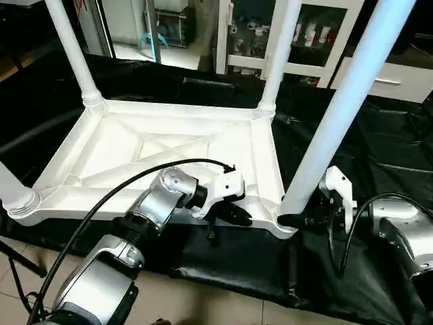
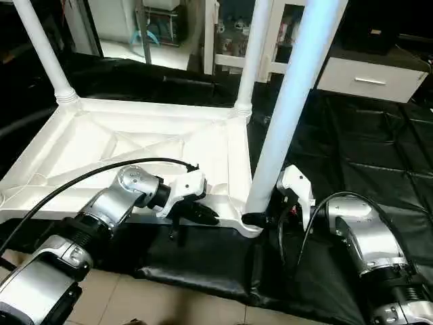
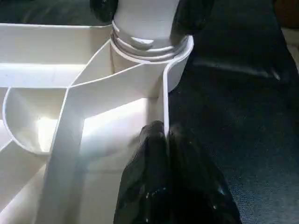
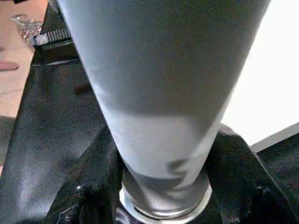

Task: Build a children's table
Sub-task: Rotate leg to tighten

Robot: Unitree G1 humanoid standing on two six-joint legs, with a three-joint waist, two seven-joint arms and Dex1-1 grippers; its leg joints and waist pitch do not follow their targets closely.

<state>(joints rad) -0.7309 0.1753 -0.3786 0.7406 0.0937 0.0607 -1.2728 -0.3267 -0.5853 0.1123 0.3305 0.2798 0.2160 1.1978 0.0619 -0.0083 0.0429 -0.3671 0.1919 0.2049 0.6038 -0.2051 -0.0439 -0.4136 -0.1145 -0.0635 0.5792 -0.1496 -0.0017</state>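
Observation:
The white tabletop (image 1: 162, 145) lies upside down on a black cloth, ribbed underside up. Legs stand in its far-left (image 1: 71, 51), far-right (image 1: 281, 47) and near-left (image 1: 10, 186) corner sockets. A fourth leg (image 1: 345, 101) rises from the near-right socket (image 3: 149, 44). My left gripper (image 1: 237, 215) is shut on the tabletop's near rim, just left of that socket; the rim wall runs between its fingers (image 3: 149, 186). My right gripper (image 1: 298, 220) holds the very base of the near-right leg (image 4: 159, 93), with a black finger (image 4: 100, 168) pressed against each side.
The black cloth (image 1: 379, 149) covers the floor under and to the right of the tabletop. A white cabinet with glass doors (image 1: 298, 34) and a white drawer unit (image 1: 399, 78) stand behind. Bare tiled floor (image 1: 203, 305) lies in front, by my forearms.

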